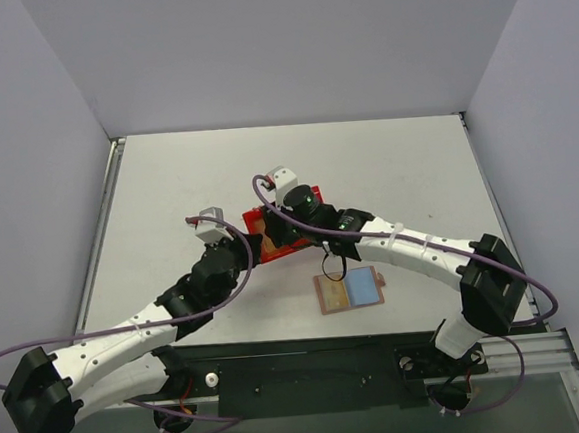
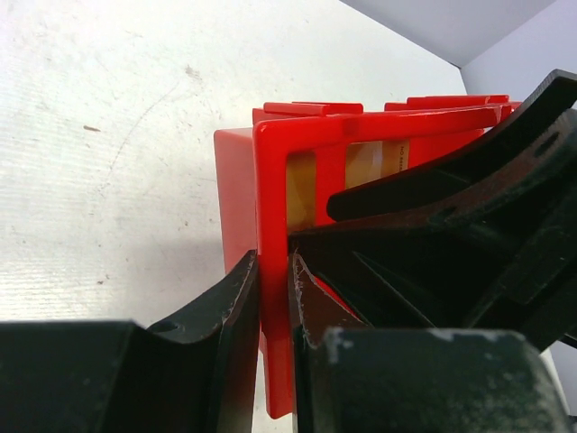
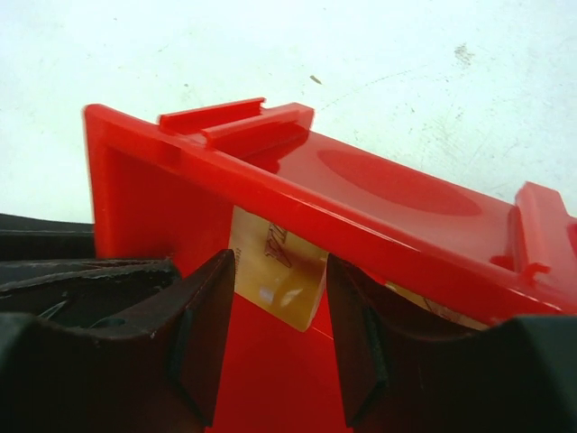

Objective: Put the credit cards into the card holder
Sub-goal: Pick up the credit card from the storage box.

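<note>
There is one card holder [image 1: 350, 290], one red bin [image 2: 236, 194], and at least two credit cards [image 3: 275, 271]. More cards may be hidden behind the bin's walls, so the full count cannot be told. The card holder lies open and flat on the surface [image 1: 167, 186], tan and light blue side up. It sits on the near side of the bin, apart from it, and just beside the right arm [image 1: 412, 247]. The cards are all in the bin: one stands in the right wrist view, and a sliver of another shows under the rim to its right. Both arms reach forward and inward from their bases and meet at the bin near the middle of the surface. The left arm [image 1: 129, 339] comes in from the near left and the right arm from the near right. The left gripper [image 2: 273, 289] is nearly closed, clenched on the thin edge of the bin's wall, with one finger on each face of the wall. The right gripper [image 3: 280, 262] points into the bin with its jaws about half apart, one finger on each side of the standing card. The card fills the gap between them, but I cannot tell whether the pads press on its edges or only flank it.
</note>
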Available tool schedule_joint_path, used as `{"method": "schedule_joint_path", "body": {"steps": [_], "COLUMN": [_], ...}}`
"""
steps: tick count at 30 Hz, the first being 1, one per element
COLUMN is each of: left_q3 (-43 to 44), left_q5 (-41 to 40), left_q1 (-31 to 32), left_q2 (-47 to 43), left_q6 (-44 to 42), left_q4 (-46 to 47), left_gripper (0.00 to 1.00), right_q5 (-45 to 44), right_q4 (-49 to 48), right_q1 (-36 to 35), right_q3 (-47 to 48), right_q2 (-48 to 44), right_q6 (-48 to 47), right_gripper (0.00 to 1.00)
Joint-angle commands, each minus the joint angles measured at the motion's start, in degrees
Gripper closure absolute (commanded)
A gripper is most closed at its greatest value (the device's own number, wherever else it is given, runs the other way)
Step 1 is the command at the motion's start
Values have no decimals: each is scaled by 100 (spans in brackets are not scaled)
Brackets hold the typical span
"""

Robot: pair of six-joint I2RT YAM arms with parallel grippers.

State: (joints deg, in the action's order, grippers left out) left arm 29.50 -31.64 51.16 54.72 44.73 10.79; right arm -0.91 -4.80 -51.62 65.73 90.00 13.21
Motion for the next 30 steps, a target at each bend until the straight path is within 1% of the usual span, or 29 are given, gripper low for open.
{"method": "schedule_joint_path", "body": {"steps": [1, 8, 16, 24, 30], "left_q3": [118, 223, 381, 469, 504], "left_q5": [-334, -457, -413, -212, -53], "left_q1": [280, 342, 342, 334, 334], "left_q2": [-190, -216, -357, -348, -330], "left_q6": [-386, -194, 123, 185, 168], "left_q4": [855, 741, 644, 749, 881], "left_gripper": [100, 100, 100, 100, 100], "right_q5": [-568, -814, -683, -665, -419], "right_q4": [-276, -390, -1382, -1366, -1393], "right_q1": [2, -42, -50, -50, -50], "right_q3": [-105, -280, -1001, -975, -940], "right_q2": [-131, -175, -412, -316, -246], "right_q6": [-170, -188, -65, -3, 111], "right_gripper": [58, 59, 58, 57, 57]}}
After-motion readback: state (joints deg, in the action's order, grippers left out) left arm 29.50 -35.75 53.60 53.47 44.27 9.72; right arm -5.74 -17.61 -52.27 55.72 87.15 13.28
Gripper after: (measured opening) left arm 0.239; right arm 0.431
